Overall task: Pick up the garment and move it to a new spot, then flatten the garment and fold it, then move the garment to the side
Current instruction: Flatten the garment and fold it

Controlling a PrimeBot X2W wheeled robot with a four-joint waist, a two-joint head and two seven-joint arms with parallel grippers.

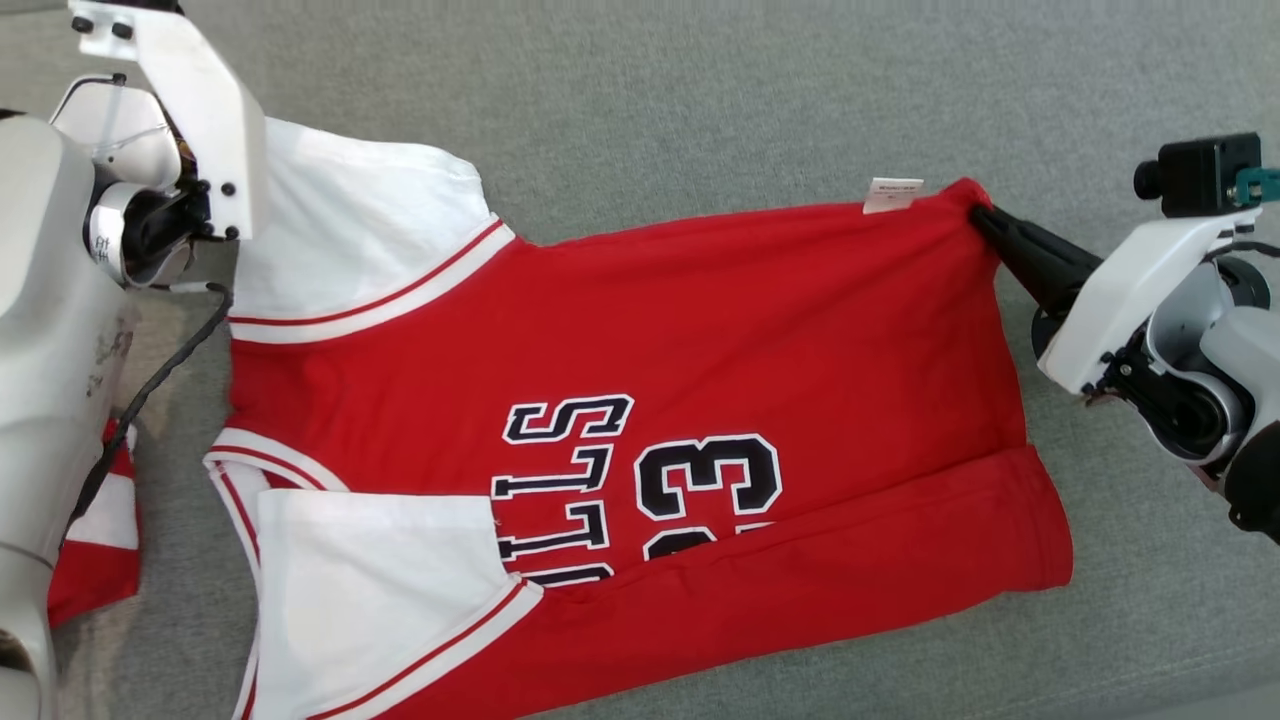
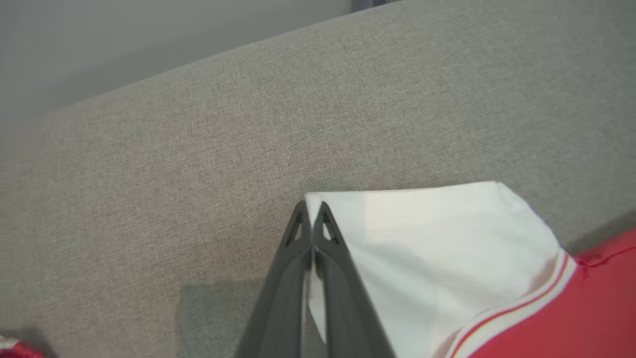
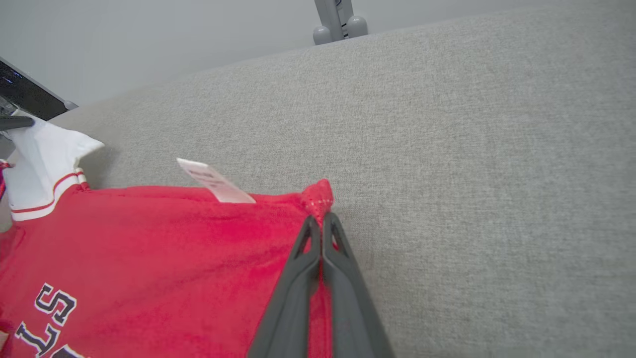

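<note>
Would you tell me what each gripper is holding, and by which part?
Both hold the jersey: left gripper pinches a white sleeve corner, right gripper a red hem corner by the label.

Open grey fabric surface point(image 1: 700, 90) stretches beyond the jersey point(image 1: 760, 320); the spread jersey covers the middle and near side.

The left pincer point(image 2: 311, 208) is pressed shut, with a white corner of the garment point(image 2: 437, 238) pinched between its fingers point(image 2: 343, 268). The right pincer point(image 3: 322, 221) is likewise clamped on a red corner. The left arm point(image 1: 45, 330) and right arm point(image 1: 1200, 340) are spread wide apart.
</note>
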